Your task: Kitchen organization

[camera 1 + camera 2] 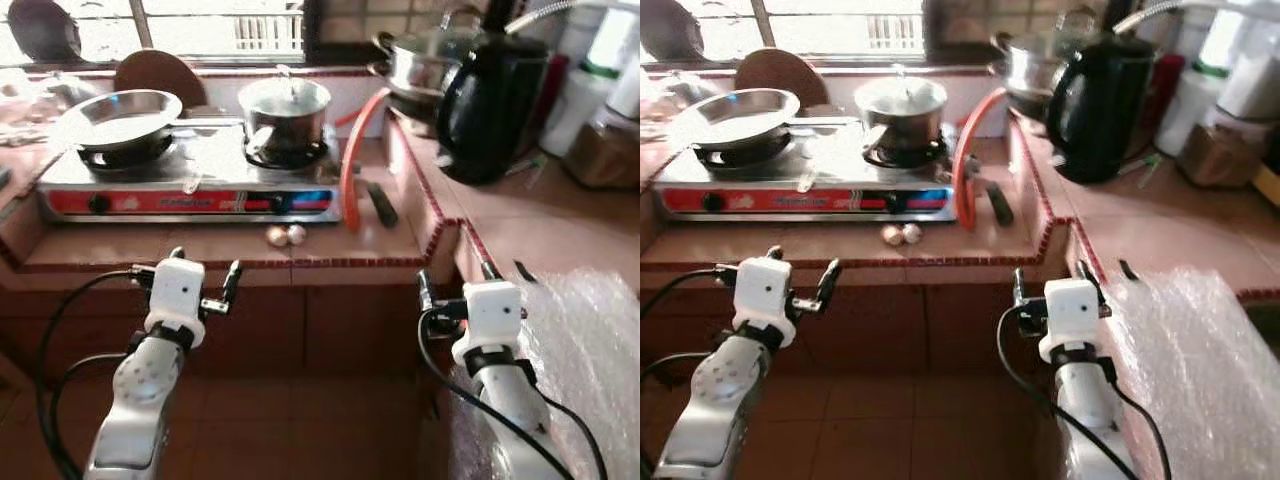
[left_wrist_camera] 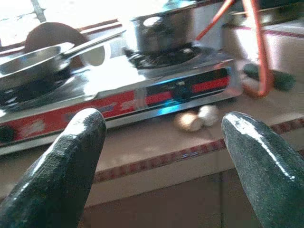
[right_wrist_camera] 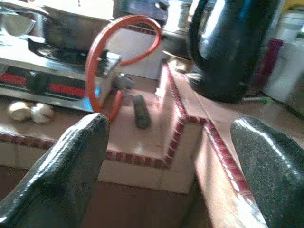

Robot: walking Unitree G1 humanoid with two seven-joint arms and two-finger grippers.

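We are looking down at a red-tiled kitchen counter (image 1: 330, 255) with a two-burner gas stove (image 1: 190, 185) sitting on it, steel-topped with a red front panel. On its left burner a wide shallow steel pan (image 1: 118, 115) is resting; on the right burner a steel pot (image 1: 284, 110) is standing upright. An orange gas hose (image 1: 352, 165) is looping off the stove's right end. Just in front of the stove, two small pale bulbs, perhaps garlic (image 1: 286, 235), are lying touching each other. Beside the hose a dark, stubby handle-like object (image 1: 381, 204) is lying flat. On the raised counter to the right a glossy black electric kettle (image 1: 490, 100) is standing, with a lidded steel pot (image 1: 420, 60) behind it.

We are holding our left gripper (image 1: 205, 275) in front of the counter edge, fingers spread wide and empty. Our right gripper (image 1: 455, 285) is hovering near the counter's step, also spread apart with nothing between. Bubble wrap (image 1: 585, 350) is lying at our right.
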